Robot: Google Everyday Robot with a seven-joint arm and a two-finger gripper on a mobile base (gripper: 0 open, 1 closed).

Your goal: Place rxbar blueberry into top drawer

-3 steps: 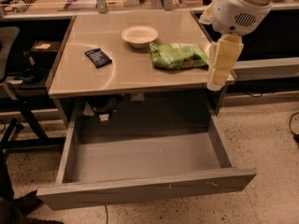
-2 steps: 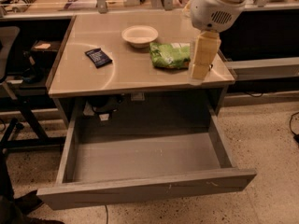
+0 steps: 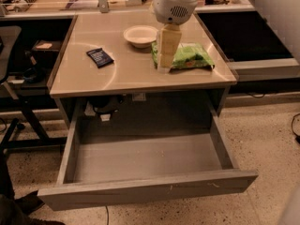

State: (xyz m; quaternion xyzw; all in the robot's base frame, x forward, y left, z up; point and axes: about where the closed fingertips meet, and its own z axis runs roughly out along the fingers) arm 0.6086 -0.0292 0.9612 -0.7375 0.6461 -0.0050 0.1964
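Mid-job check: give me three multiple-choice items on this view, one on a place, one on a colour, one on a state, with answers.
1. Where is the rxbar blueberry?
A. on the table, left part
B. in the drawer
C. on the ground

2. What colour is the bag beside the gripper?
A. red
B. green
C. white

3. The top drawer is:
A. shut
B. pulled out, bar inside
C. pulled out, no bar inside

Answers:
1. A, it lies left of the white bowl.
2. B, the gripper hangs over the bag's left end.
3. C, only grey floor shows.
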